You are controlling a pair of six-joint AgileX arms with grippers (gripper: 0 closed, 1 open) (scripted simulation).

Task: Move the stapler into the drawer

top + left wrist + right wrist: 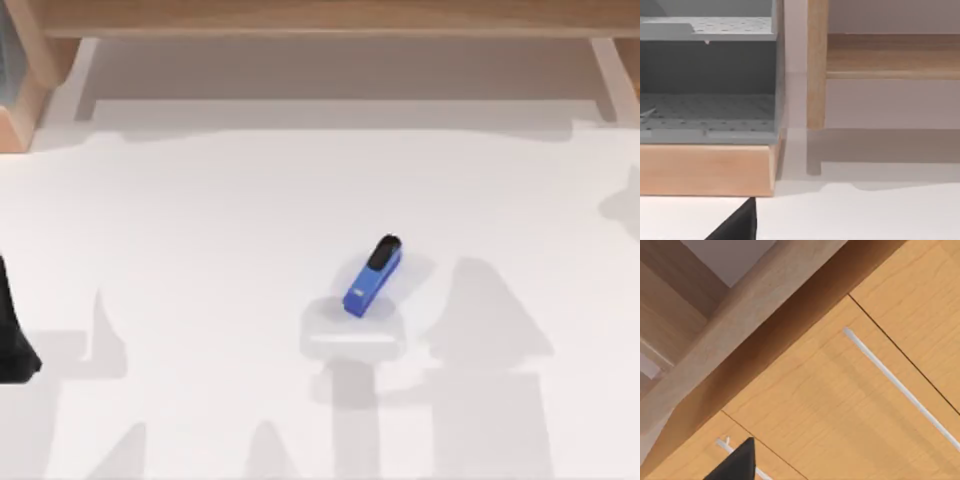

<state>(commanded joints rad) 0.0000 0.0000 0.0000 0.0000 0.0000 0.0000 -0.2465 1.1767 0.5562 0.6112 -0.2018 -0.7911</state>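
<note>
One stapler [374, 273] mid white table [200, 220] — wooden shelving [320, 18] behind.

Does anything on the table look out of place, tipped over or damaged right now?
Nothing stands out. The stapler lies intact on the white table, angled diagonally with its black end toward the far edge. It is not yet in a drawer.

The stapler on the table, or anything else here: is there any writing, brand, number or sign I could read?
No text can be read anywhere.
Stapler: a tiny white mark near its lower blue end, too small to read as letters or a logo.
Wooden drawer fronts seen from the right wrist: plain wood with silver bar handles, no labels.
Grey perforated shelves seen from the left wrist: no markings.
</note>
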